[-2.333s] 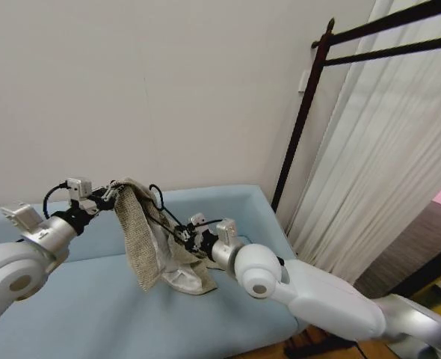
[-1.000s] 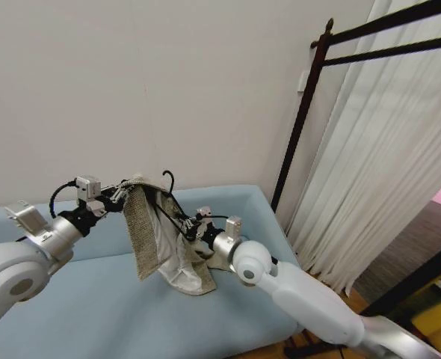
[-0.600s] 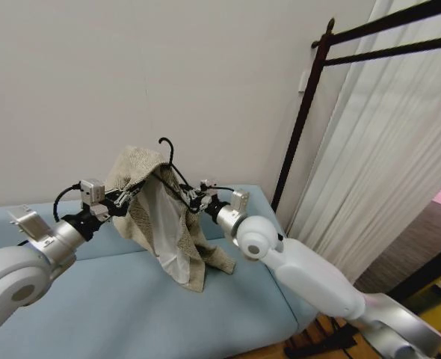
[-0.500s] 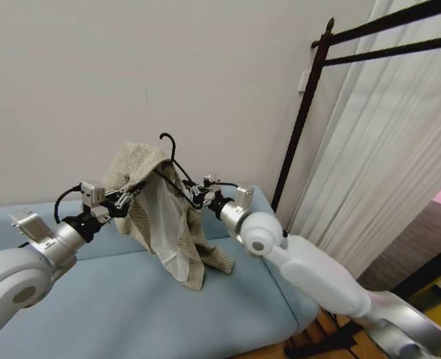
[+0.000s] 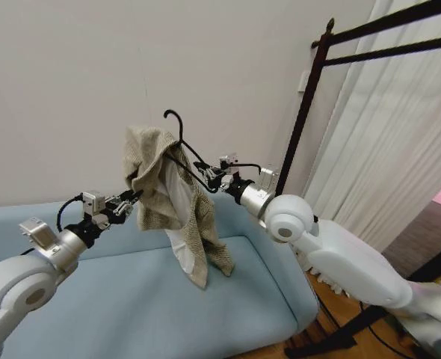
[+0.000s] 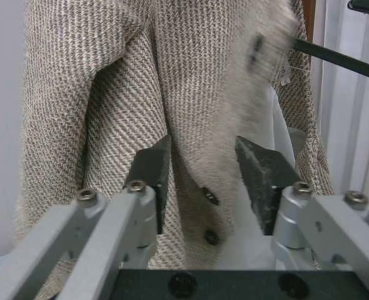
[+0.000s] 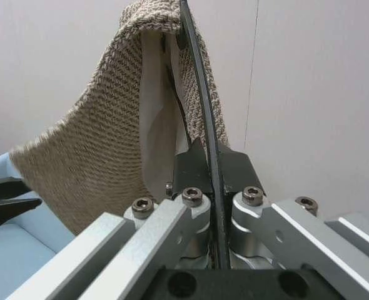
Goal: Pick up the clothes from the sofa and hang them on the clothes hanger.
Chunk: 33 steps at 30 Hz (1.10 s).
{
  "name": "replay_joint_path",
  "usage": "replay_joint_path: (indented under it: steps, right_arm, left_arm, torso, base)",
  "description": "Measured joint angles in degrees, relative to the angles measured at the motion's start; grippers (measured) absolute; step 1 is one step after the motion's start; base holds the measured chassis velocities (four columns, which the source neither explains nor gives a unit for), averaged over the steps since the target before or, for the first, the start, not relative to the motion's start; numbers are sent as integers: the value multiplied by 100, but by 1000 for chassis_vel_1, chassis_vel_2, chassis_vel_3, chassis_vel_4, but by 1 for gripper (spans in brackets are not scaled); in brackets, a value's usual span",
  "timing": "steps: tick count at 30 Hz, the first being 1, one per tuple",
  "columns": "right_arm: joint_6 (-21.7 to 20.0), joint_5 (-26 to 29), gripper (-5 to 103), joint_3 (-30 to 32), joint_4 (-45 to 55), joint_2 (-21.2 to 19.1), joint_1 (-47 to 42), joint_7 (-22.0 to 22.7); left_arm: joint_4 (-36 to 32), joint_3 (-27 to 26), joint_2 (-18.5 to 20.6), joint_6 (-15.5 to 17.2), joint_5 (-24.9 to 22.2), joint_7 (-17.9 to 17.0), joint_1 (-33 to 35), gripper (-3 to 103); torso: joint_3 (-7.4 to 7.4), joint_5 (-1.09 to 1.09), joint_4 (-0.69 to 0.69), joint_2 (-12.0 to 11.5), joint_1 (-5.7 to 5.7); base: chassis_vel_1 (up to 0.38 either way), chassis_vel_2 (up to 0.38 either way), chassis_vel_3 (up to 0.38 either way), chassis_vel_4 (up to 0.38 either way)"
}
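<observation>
Right gripper (image 5: pixel 219 178) fingers clamp the black wire hanger (image 5: pixel 177 129) bearing beige knitwear (image 5: pixel 155 179), left of the dark rack (image 5: pixel 303 112); left gripper (image 5: pixel 131 198) gapes.

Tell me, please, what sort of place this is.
Probably a living room: a blue sofa, a black clothes rack and white curtains. The right gripper holds a hanger bearing a coat above the sofa; the left gripper, open, is beside it.
</observation>
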Motion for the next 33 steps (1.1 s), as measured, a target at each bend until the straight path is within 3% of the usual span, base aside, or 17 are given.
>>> replay_joint_path:
  steps: [4, 5, 7, 8, 11, 13, 16, 21, 24, 26, 29, 30, 33]
  right_arm:
    - [-4, -61, 2, -28, -27, -119, 53, -55]
    - [-3, -116, 2, -27, -52, -169, 55, -104]
    - [8, -299, 2, -6, -124, -305, 45, -301]
    - [8, -299, 2, -6, -124, -305, 45, -301]
    - [28, -568, 2, 64, -164, -544, -47, -595]
    - [28, -644, 2, 85, -178, -604, -87, -637]
    - [27, -1003, 2, 138, -279, -713, -234, -752]
    - [119, -1681, 2, 139, -411, -788, -387, -1106]
    - [152, -1880, 2, 96, -413, -799, -401, -1197]
    - [154, -1927, 2, 41, -381, -802, -395, -1226]
    - [103, -1843, 2, -40, -318, -788, -326, -1229]
    - [103, -1843, 2, -40, -318, -788, -326, -1229]
    - [53, -1768, 2, -246, -306, -684, -160, -1245]
  left_arm:
    - [26, -80, 77, -19, -52, 2, -27, 55]
    - [47, -114, 117, -38, -83, 3, -40, 55]
    - [115, -179, 238, -70, -169, -14, -77, 66]
    - [115, -179, 238, -70, -169, -14, -77, 66]
    - [293, -266, 502, -111, -359, -36, -168, 83]
    - [351, -280, 594, -116, -436, -39, -202, 83]
    - [524, -303, 879, -125, -671, -40, -336, 97]
    - [766, -315, 1334, -125, -1084, 67, -492, 100]
    - [916, -314, 1659, -130, -1347, 223, -515, 100]
    - [1113, -290, 2088, -172, -1647, 453, -516, 100]
    - [1478, -268, 2767, -198, -2028, 1066, -519, 100]
    - [1478, -268, 2767, -198, -2028, 1066, -519, 100]
    - [1726, -268, 3252, -213, -2129, 1692, -531, 100]
  torso:
    - [0, 0, 0, 0, 0]
    - [0, 0, 0, 0, 0]
    - [0, 0, 1, 0, 0]
    - [0, 0, 1, 0, 0]
    - [0, 0, -1, 0, 0]
    - [0, 0, -2, 0, 0]
    - [0, 0, -1, 0, 0]
    - [0, -1, -1, 0, 0]
    - [0, 0, -1, 0, 0]
    - [0, -1, 0, 0, 0]
    - [0, 0, -1, 0, 1]
    - [0, 0, -1, 0, 1]
    - [0, 0, -1, 0, 0]
  base:
    - [0, 0, 0, 0]
    - [0, 0, 0, 0]
    - [0, 0, 0, 0]
    - [0, 0, 0, 0]
    - [0, 0, 0, 0]
    - [0, 0, 0, 0]
    - [0, 0, 0, 0]
    - [0, 0, 0, 0]
    - [0, 0, 0, 0]
    - [0, 0, 0, 0]
    - [0, 0, 0, 0]
    - [0, 0, 0, 0]
    - [0, 0, 0, 0]
